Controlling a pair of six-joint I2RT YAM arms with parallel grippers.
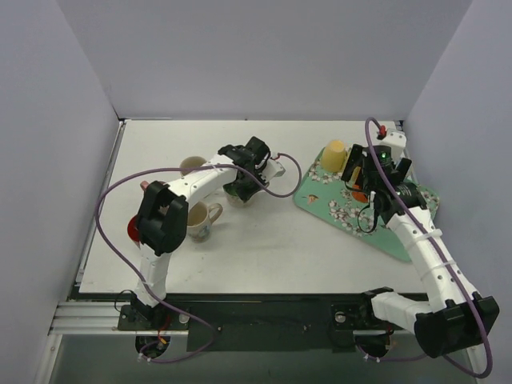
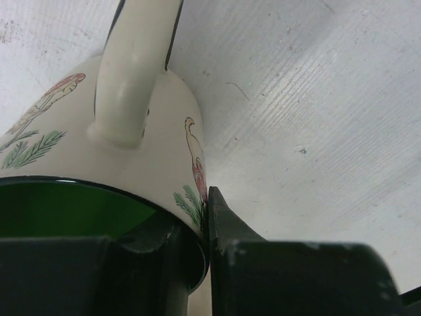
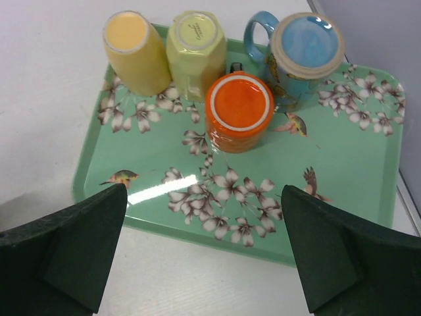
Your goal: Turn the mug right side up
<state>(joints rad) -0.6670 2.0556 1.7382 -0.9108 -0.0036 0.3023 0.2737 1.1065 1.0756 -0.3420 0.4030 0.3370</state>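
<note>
A cream mug [image 2: 138, 158] with pine and bird prints and a green inside sits on the white table, its handle [image 2: 131, 72] pointing away from the wrist camera. My left gripper [image 2: 197, 220] is shut on its rim, one finger inside and one finger [image 2: 227, 227] outside against the wall. In the top view that gripper [image 1: 242, 184] is over the mug [image 1: 237, 194] at mid-table. My right gripper [image 3: 204, 210] is open and empty, hovering over the near edge of the tray; in the top view it [image 1: 373, 182] is at the right.
A green floral tray [image 3: 368, 171] holds upside-down cups: yellow [image 3: 135, 49], pale green [image 3: 196, 43], orange [image 3: 238, 108] and blue [image 3: 306, 49]. Two cream mugs [image 1: 192, 166] [image 1: 202, 220] and a red object [image 1: 133, 230] stand on the left. Grey walls enclose the table.
</note>
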